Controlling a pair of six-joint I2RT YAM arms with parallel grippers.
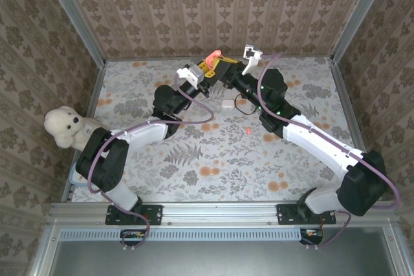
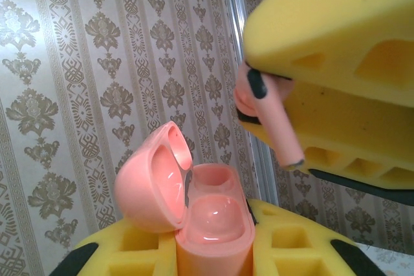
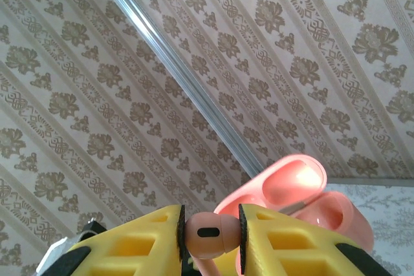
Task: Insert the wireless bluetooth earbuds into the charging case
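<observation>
An open salmon-pink charging case point(image 2: 213, 221) stands upright in my left gripper point(image 2: 213, 253), which is shut on its base. Its lid point(image 2: 152, 182) hangs open to the left and both wells look empty. Up and to the right of the case, my right gripper point(image 3: 210, 234) is shut on a pink earbud point(image 3: 208, 232), whose stem point(image 2: 281, 130) points down toward the case without touching it. The case point(image 3: 304, 195) lies just behind the right fingers. Both grippers point(image 1: 210, 66) point(image 1: 228, 72) meet high over the back of the table. Another red-orange earbud point(image 1: 248, 132) lies on the table.
A small white case point(image 1: 228, 103) and a thin black cable loop point(image 1: 243, 103) lie on the floral table under the arms. A white teddy bear point(image 1: 65, 126) sits at the left edge. Wallpapered walls with metal posts enclose the table.
</observation>
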